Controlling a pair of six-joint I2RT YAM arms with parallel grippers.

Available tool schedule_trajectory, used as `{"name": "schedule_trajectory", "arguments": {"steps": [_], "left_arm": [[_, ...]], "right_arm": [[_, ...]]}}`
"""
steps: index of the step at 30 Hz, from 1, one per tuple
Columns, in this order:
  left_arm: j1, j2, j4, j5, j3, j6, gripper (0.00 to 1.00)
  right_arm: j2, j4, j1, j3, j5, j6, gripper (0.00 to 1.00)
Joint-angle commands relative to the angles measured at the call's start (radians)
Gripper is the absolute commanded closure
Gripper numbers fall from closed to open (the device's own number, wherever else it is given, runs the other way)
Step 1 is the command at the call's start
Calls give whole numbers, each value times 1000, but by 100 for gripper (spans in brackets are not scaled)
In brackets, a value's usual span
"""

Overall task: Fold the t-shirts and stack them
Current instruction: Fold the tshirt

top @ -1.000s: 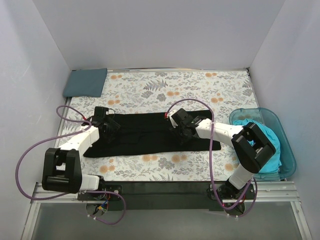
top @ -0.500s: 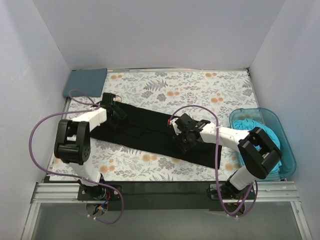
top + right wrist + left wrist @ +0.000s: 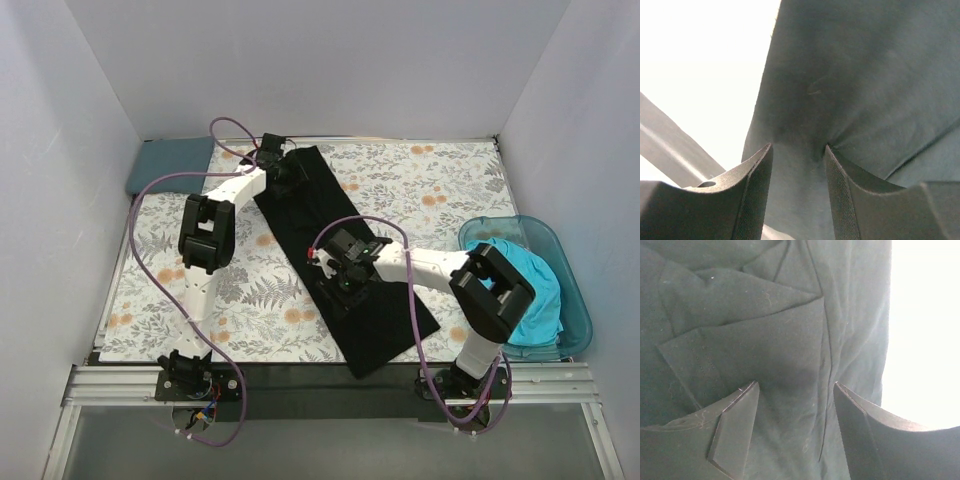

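1. Now the black t-shirt (image 3: 385,325) lies slantwise on the side left of the teal tub (image 3: 520,222).
2. Right gripper (image 3: 345,280), at the shirt edge facing away from the tub, rests on the cloth with its fingers apart.
3. Left gripper (image 3: 288,172), at the shirt end farthest from the tub, has its fingers (image 3: 735,430) spread over creased cloth.
4. Each should probably close on one layer of hem; then both draw evenly, smoothing wrinkles.
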Motion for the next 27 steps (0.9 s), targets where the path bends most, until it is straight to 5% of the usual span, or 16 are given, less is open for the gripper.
{"name": "schedule_trajectory", "arguments": {"steps": [1, 12, 17, 27], "left_arm": [[-23, 85, -28, -3, 96, 71, 42], [-20, -266, 79, -224, -76, 132, 39], [-20, -394, 87, -267, -286, 82, 56], [-22, -326, 102, -266, -389, 96, 67]], "right_arm": [[73, 7, 33, 123, -63, 24, 55], [-26, 16, 36, 144, 18, 24, 55], [-138, 13, 35, 61, 111, 30, 55], [-192, 17, 32, -24, 38, 51, 56]]}}
